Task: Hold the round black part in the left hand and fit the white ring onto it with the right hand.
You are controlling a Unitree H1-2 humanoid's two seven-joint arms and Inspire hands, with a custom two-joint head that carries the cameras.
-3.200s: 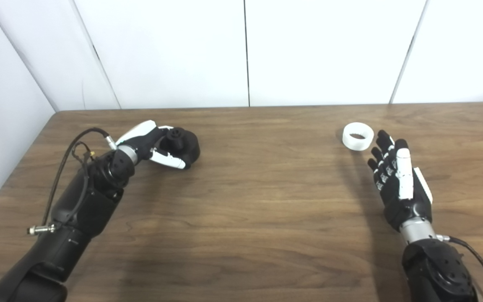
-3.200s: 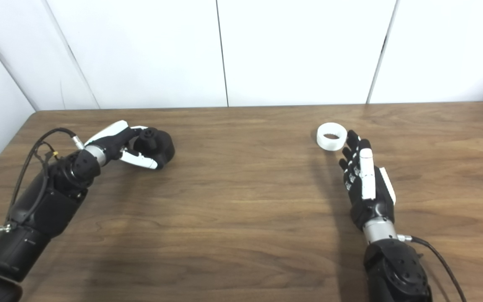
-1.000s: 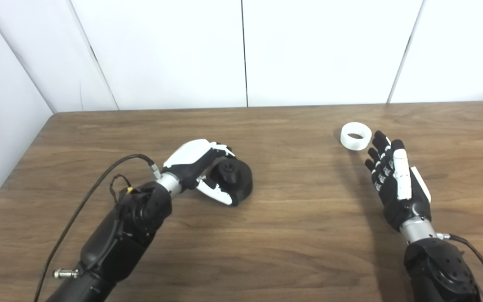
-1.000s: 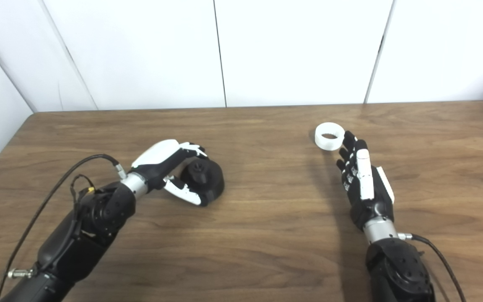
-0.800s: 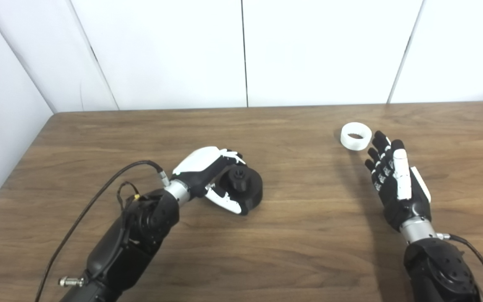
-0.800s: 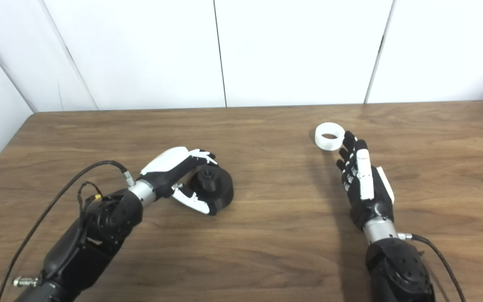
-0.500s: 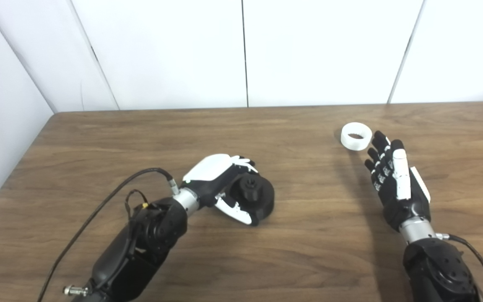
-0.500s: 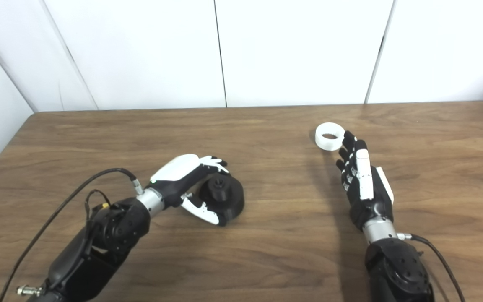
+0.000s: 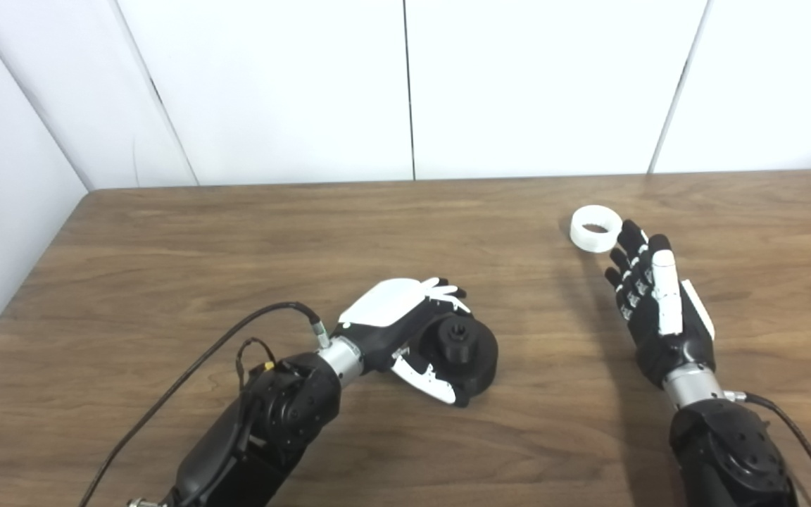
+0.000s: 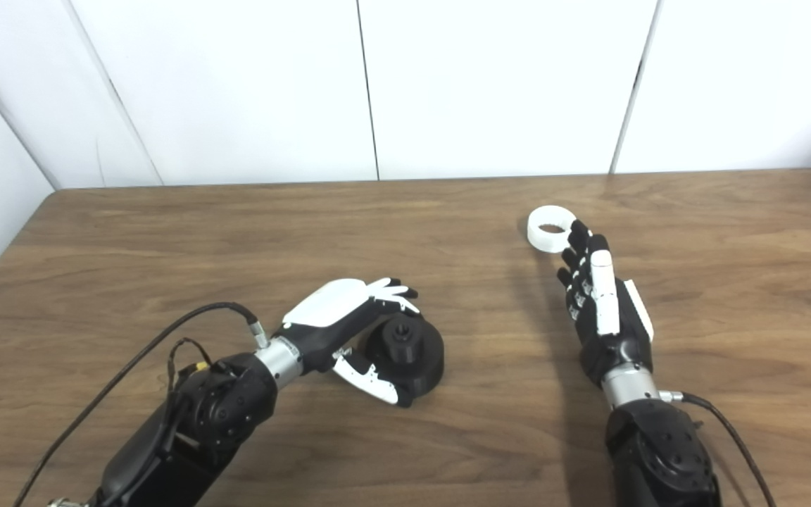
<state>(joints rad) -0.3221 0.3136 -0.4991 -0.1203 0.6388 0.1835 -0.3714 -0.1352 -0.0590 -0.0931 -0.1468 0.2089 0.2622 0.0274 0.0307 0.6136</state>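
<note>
Starting at your left, the dark arm comes in from the bottom edge with a black cable [image 9: 236,341] looping off its wrist above the wooden tabletop [image 9: 250,239]. Your left robot hand [image 9: 405,331] sits near the middle of the tabletop, white-backed, with its fingers [image 9: 448,290] curled over the far side of the round black part [image 9: 467,352] and its thumb wrapped along the near side, so it is clamped on that part. The round black part looks to rest low on the tabletop, with its small raised hub pointing upward and showing between fingers and thumb; you cannot tell for sure whether its base touches the wood.

Moving right, there is a stretch of bare wood between the two hands. Your right robot hand [image 9: 655,310] is held with its fingers straight and spread slightly apart, pointing away from you toward the wall, holding nothing. Its fingertips [image 9: 632,232] look close to the white ring's near right edge, but they are well above the tabletop and do not touch it. The white ring lies flat on the tabletop, hole upward, well apart from the round black part.
</note>
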